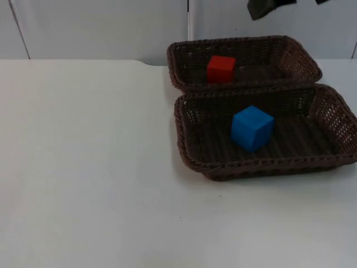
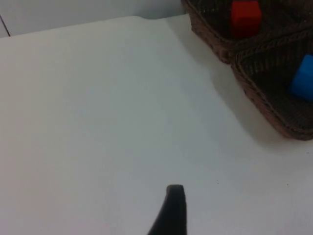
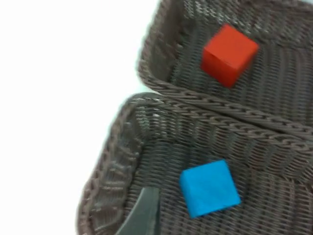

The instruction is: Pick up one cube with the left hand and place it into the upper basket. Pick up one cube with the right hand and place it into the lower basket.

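A red cube [image 1: 221, 69] rests inside the upper brown wicker basket [image 1: 298, 53], near its left half. A blue cube [image 1: 252, 128] sits in the middle of the lower wicker basket [image 1: 334, 120], turned slightly askew. The right wrist view has the red cube [image 3: 229, 55] and the blue cube [image 3: 209, 188], with my right gripper [image 3: 143, 215] held above the lower basket's [image 3: 105, 171] left side, apart from the blue cube. My left gripper [image 2: 172, 210] hangs over bare table to the left of both baskets. It holds nothing that I can see.
The two baskets touch along their long rims at the table's right. White table top [image 1: 83, 156] stretches left and in front of them. The grey partition wall [image 1: 100, 28] closes the far edge. A dark part of my right arm [image 1: 266, 6] hangs high above the baskets.
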### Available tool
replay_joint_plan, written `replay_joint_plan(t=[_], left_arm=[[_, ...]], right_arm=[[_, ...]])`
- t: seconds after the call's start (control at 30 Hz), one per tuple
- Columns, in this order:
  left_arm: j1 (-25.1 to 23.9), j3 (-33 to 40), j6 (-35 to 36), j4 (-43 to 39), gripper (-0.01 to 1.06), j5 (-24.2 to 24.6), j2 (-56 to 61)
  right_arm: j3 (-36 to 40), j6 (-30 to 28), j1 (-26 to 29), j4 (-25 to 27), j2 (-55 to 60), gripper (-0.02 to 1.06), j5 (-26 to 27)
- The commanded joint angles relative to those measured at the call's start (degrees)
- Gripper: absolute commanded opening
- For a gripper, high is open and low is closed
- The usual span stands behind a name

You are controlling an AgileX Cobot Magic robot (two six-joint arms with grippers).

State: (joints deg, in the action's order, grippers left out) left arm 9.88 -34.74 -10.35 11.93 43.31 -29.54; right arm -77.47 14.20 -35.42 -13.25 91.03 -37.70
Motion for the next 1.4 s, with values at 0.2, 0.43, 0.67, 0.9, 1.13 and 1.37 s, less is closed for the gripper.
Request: replay_joint_plan(t=[0.2, 0.43, 0.67, 0.9, 1.13, 1.37], left_arm=[[-0.2, 0.3, -1.6, 0.1, 0.74, -0.2, 8.7], [-0.2, 0.3, -1.6, 0.1, 0.74, 1.1, 11.8], [-0.2, 0.3, -1.6, 1.7, 0.74, 2.8, 11.8], [-0.2, 0.3, -1.3, 2.7, 0.74, 5.1, 11.9], [-0.2, 0.3, -1.3, 3.5, 0.74, 6.6, 11.9], [-0.2, 0.3, -1.3, 4.3, 0.74, 7.3, 13.7]], right_arm=[[6.1, -0.4, -1.9, -0.1, -9.3, 0.85, 1.7], [12.2, -0.4, -1.9, -0.6, -16.9, 0.85, 3.0], [19.1, -0.4, -1.9, -1.5, -26.0, 0.85, 3.1], [25.2, -0.4, -1.9, -1.4, -34.9, 0.85, 3.1], [30.8, -0.4, -1.9, -1.0, -44.4, 0.85, 3.0], [38.8, -0.4, -1.9, -0.3, -56.4, 0.85, 2.9]])
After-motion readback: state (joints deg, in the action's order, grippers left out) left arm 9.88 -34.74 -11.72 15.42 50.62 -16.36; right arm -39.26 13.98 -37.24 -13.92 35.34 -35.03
